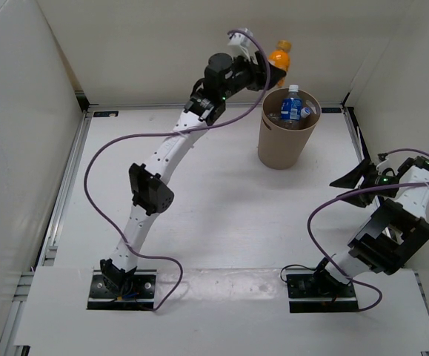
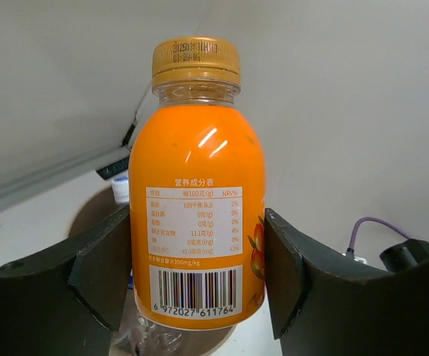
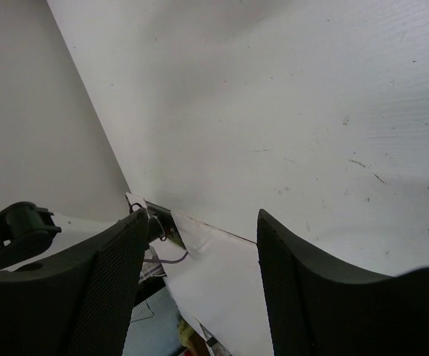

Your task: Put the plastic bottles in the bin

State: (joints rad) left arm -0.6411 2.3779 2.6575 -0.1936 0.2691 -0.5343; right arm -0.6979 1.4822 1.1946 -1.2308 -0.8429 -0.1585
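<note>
My left gripper [image 1: 268, 70] is shut on the short orange bottle [image 1: 279, 62], held upright above the rim of the tan bin [image 1: 285, 144]. In the left wrist view the orange bottle [image 2: 197, 193] fills the centre between the dark fingers [image 2: 99, 267], with the bin's mouth [image 2: 95, 215] below and behind it. Inside the bin stand the blue-labelled bottle [image 1: 291, 107] and a clear bottle with a white cap [image 1: 308, 113]. My right gripper [image 1: 350, 179] is open and empty at the right side of the table; its wrist view [image 3: 199, 282] shows mostly white surface.
White walls enclose the table on the left, back and right. A metal rail [image 1: 66, 185] runs along the left edge and another along the right edge [image 1: 358, 144]. Purple cables [image 1: 103, 159] loop from both arms.
</note>
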